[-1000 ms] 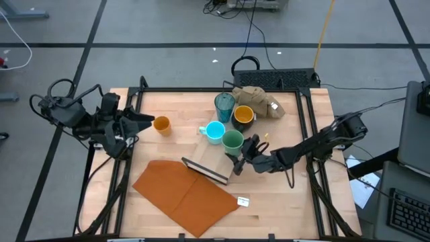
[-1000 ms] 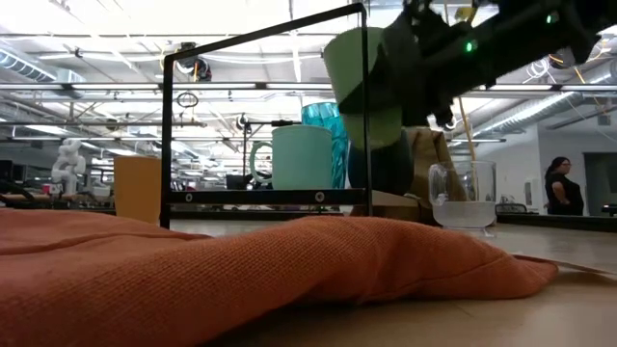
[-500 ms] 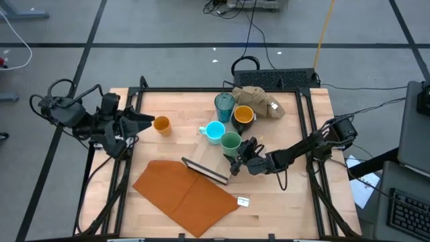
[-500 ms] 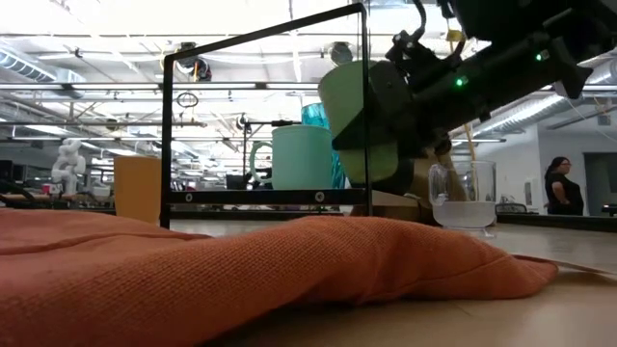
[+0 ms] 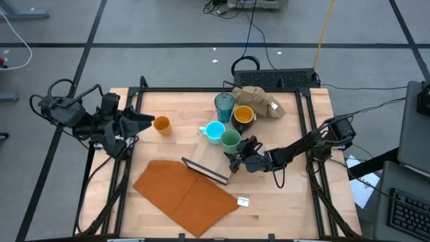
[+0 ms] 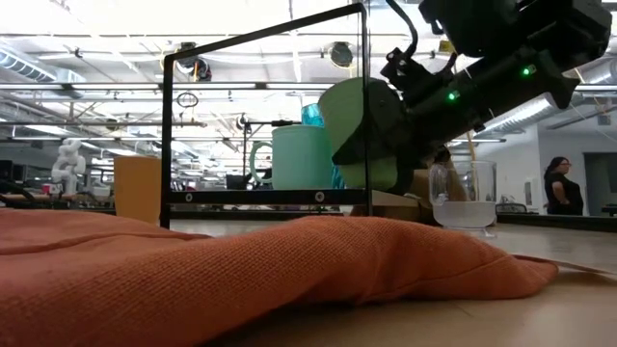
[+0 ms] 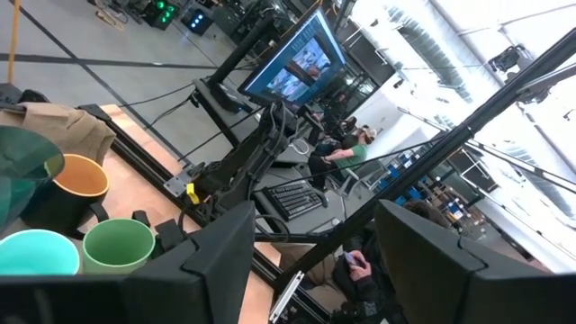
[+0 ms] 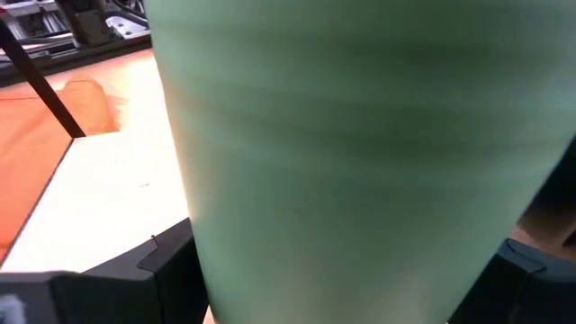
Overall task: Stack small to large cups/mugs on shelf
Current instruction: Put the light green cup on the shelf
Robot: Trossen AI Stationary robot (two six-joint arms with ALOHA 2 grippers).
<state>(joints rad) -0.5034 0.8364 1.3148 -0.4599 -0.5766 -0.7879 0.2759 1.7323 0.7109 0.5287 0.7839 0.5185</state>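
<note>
**Green cup held at the shelf**

We see the shelf, a pale board beside the orange-brown sheet. Our right gripper is closed on the green cup, upright over the board next to the light blue mug. Our left gripper waits at the table's left edge near the orange cup, fingers spread and empty.

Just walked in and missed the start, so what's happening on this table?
The right gripper is clamped on the green cup, holding it over the shelf beside the light blue mug. The left gripper waits open near the orange cup, which sits off the shelf.
</note>
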